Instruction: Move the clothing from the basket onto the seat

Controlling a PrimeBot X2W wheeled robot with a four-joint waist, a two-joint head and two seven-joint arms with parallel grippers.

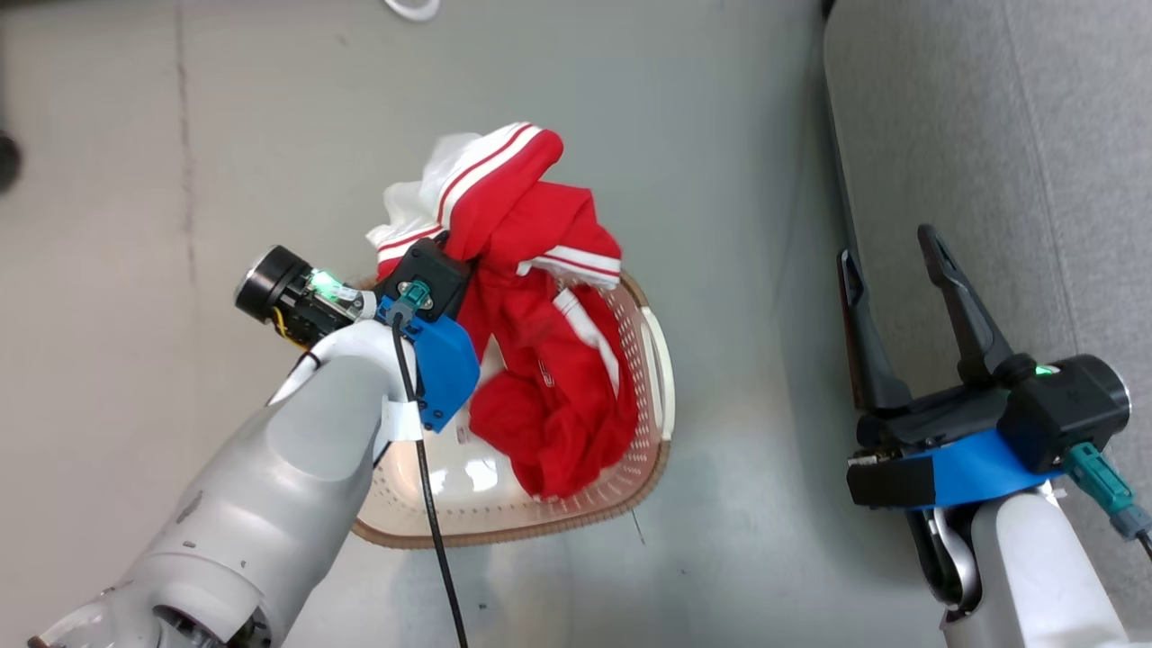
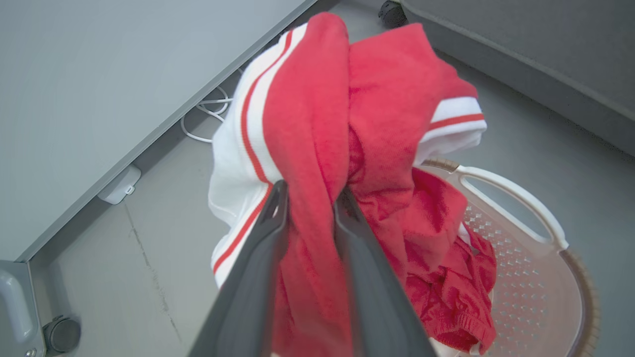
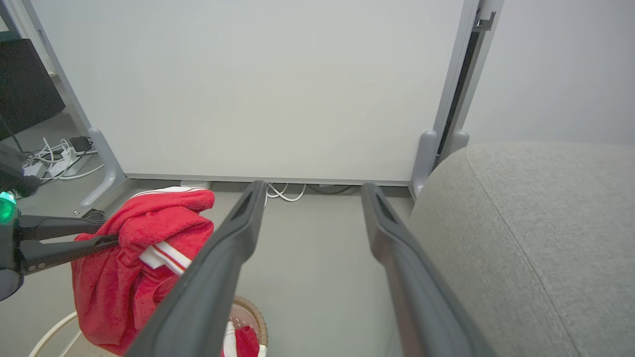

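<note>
Nearest the lens, the pale left forearm (image 1: pixel 297 459), angled up from the lower left corner of the head view toward the basket (image 1: pixel 540 533). At its end, the left gripper (image 2: pixel 312 191), pinching a thick fold of the clothing (image 2: pixel 387 99) between its two dark fingers, red cloth filling the narrow gap from the tips downward. Bunched red fabric with white panels and red-and-white striped trim held up above the basket's far rim, upper part draped over and past the fingertips, lower part trailing down into the cream basket and resting against its perforated wall. One garment or two in the bundle: impossible to tell. Part of the basket's pale bottom bare beside the hanging cloth; brown woven-look rim and one white handle clear in the left wrist view. Basket on the grey floor (image 1: pixel 720 135), apart from the seat (image 1: pixel 1035 135), a strip of floor between them. To the robot's right, the right gripper (image 1: pixel 886 245), fingers spread wide with nothing between them, hovering at the near edge of the light-grey seat, tips pointing toward a white partition (image 3: pixel 248 74). Loose white cables (image 3: pixel 283 192) on the floor at the partition's foot; a small black caster (image 2: pixel 62 334) at the lower left of the left wrist view.
</note>
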